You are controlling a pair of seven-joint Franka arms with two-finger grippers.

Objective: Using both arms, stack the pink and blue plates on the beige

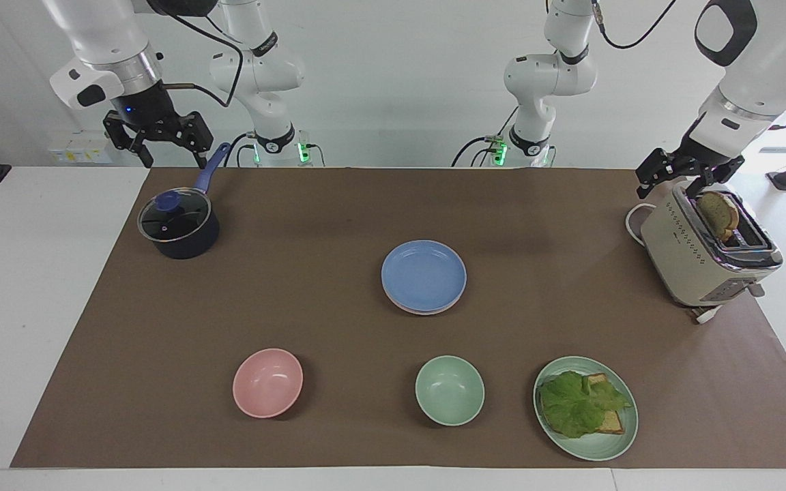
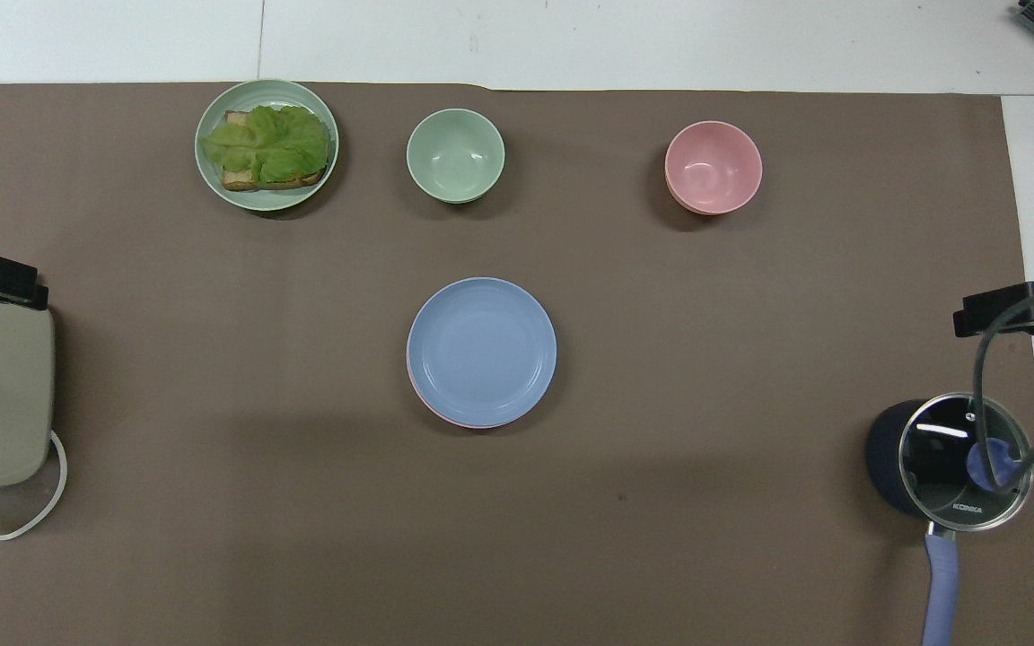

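The blue plate (image 1: 424,275) lies at the middle of the mat (image 1: 297,307), on top of the stack, and a thin pink rim (image 2: 432,411) shows under its edge on the side nearer the robots; this is the pink plate, and whether the beige plate is beneath it cannot be told from either view. By the look of it the stacking is done, so the relation that counts is how far the stack stands from both claws: well apart from each and about midway between them, so neither arm is nearer. The right gripper (image 1: 156,136) hangs in the air, empty and spread wide, at the right arm's end of the table high over the side of the mat, in line with the blue plate, off the pot's side away from its handle. The left gripper (image 1: 679,170) is also wide and empty, poised over the toaster (image 1: 703,256) at the left arm's end, well above the toast (image 1: 718,213) in its slot. Being round, the plates have no long axis to line up with. Bare mat surrounds the stack on all sides; the pink bowl (image 1: 267,382), green bowl (image 1: 449,390) and green plate (image 1: 611,443) with the lettuce sandwich (image 1: 580,404) lie farther from the robots, clear of any path in from either end.
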